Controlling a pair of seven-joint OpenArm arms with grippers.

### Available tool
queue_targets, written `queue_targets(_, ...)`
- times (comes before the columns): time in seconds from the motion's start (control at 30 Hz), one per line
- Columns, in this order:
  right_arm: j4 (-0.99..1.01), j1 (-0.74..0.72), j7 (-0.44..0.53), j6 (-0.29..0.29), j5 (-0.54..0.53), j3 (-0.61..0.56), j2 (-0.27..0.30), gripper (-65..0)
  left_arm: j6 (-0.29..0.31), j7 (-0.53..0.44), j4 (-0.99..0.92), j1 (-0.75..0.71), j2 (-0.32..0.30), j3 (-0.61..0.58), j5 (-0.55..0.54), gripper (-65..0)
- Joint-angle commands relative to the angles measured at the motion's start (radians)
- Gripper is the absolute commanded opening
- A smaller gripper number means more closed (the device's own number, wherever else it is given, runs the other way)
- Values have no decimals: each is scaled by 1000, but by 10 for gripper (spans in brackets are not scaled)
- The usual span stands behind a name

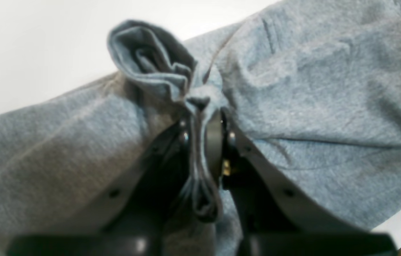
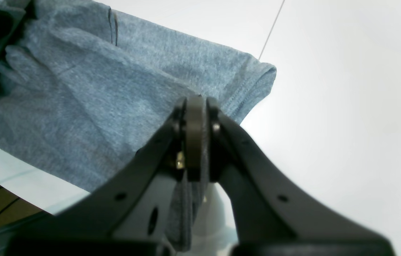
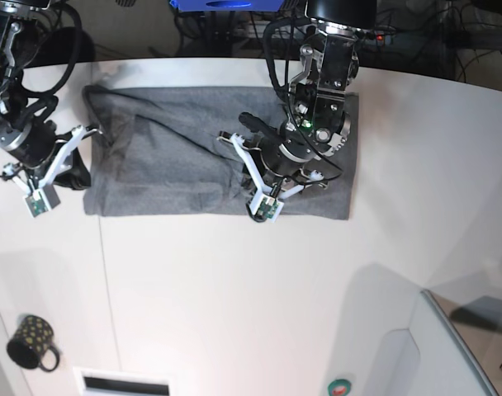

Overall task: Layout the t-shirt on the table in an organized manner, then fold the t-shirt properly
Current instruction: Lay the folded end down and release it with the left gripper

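Your left hand [image 1: 204, 142] is clamped on a bunched fold of the t-shirt [image 1: 310, 89]; grey cloth runs up between the two pads, and a puckered roll of fabric stands just past the fingertips. In the base view this hand [image 3: 249, 147] sits over the middle of the shirt, reaching in from the far side of the bench [image 3: 259, 289].

Your right hand [image 2: 196, 106] is pinched shut on the shirt's edge near a stitched hem, with a strip of cloth hanging down between the fingers. Overhead, it [image 3: 84, 132] grips the shirt's left end.

The t-shirt [image 3: 168, 169] lies spread across the far part of the bench as a wide, rumpled rectangle. A black dotted mug [image 3: 32, 342] stands well apart at the near left corner.
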State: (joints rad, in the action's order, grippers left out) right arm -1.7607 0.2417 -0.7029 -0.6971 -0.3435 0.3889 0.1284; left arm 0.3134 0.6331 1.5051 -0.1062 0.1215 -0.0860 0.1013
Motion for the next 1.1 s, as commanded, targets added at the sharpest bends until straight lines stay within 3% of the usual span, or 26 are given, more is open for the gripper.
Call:
queue_targets(0.0, -15, -11, 24, -1, -19, 6, 9, -627, 0, -19, 15, 7, 7, -2, -10, -650)
queue_targets(1.07, -14, -11, 24, -1, -19, 6, 9, -626, 0, -17, 15, -10, 8, -4, -10, -650)
